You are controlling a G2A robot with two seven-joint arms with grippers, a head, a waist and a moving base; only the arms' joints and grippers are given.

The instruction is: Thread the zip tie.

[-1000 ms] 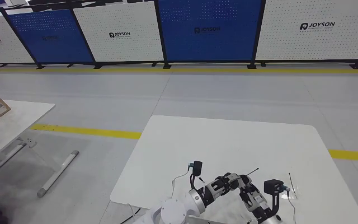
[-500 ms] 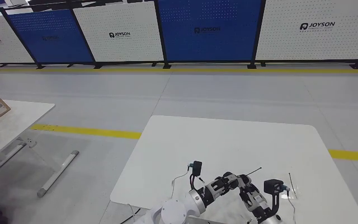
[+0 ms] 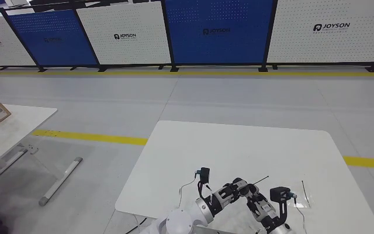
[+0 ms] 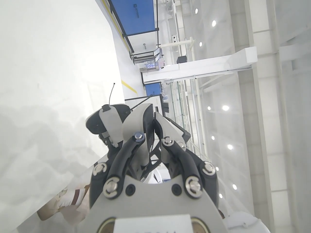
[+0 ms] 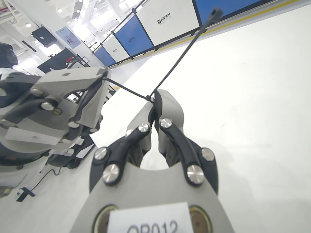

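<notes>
The white worktop (image 3: pixel 234 146) carries both hands at its 6 o'clock edge. The left hand (image 5: pixel 104 77) and right hand (image 5: pixel 155 98) each clamp the black zip tie (image 5: pixel 181 58), whose head points toward 2 o'clock.

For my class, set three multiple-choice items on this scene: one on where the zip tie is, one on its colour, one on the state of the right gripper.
1. Where is the zip tie?
A) flat on the floor
B) held up over the white table
C) inside a box

2. What colour is the zip tie?
A) black
B) red
C) yellow

3. How is the right gripper?
A) wide open
B) shut on nothing
C) shut on the zip tie

Key:
1 B, it spans from the left gripper to the right gripper, clear of the white table.
2 A, the whole strap is black.
3 C, its fingers pinch the strap.
</notes>
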